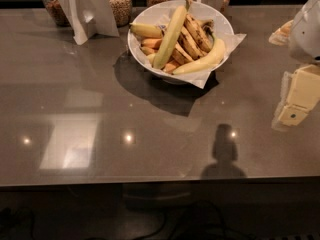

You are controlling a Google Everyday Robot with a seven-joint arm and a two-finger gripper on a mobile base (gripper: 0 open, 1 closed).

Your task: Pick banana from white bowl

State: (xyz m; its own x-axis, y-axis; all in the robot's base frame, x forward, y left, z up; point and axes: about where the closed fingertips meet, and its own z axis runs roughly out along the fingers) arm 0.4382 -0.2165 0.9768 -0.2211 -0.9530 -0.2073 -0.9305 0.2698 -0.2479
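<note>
The white bowl [132,45] stands at the back middle of the table, lined with white paper whose corners stick out over its rim. The long, nearly straight greenish-yellow banana [170,30] lies on top of the pile, running from the bowl's far rim down to its front left. A curved pale-yellow banana [204,61] lies along the front right rim, and brown-spotted bananas [192,36] lie between the two. My gripper [295,100] hangs at the right edge of the view, above the table, well to the right of the bowl and nearer the front, with nothing in it.
Glass jars of grain [120,4] stand behind the bowl at the back left and back middle. A folded white card [87,9] stands left of the bowl. The glossy brown table [100,109] ends at a front edge low in the view.
</note>
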